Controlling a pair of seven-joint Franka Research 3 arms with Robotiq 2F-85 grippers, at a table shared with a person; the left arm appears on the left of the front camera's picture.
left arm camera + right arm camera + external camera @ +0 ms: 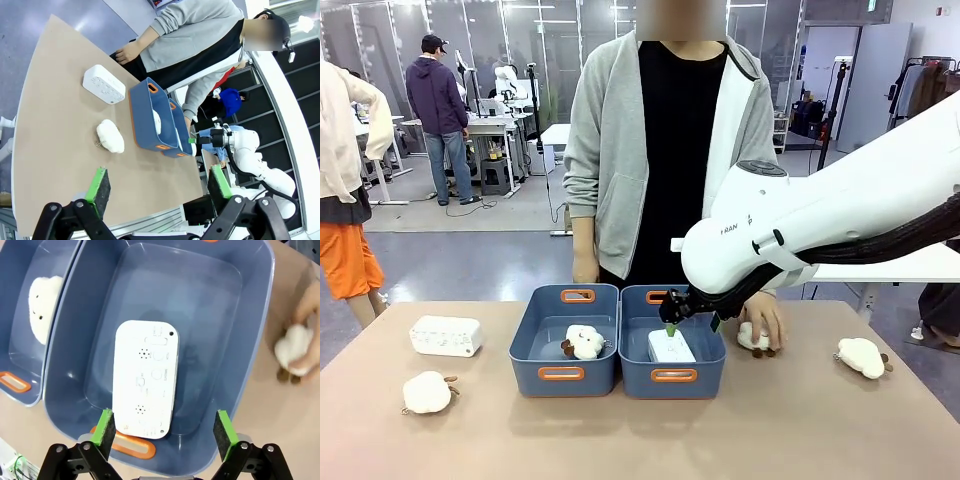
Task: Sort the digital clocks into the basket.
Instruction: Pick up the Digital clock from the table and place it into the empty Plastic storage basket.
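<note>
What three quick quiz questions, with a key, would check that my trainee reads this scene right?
1. True or false: the right gripper is shut on the digital clock.
2. Pick one. The left gripper is: A open and empty; B shut on a clock; C shut on a sheep.
3. Short answer: where does the second clock sit?

Key
1. False: it is open over the digital clock, which lies in the right basket.
2. A.
3. On the table, to the left of the left bin.
</note>
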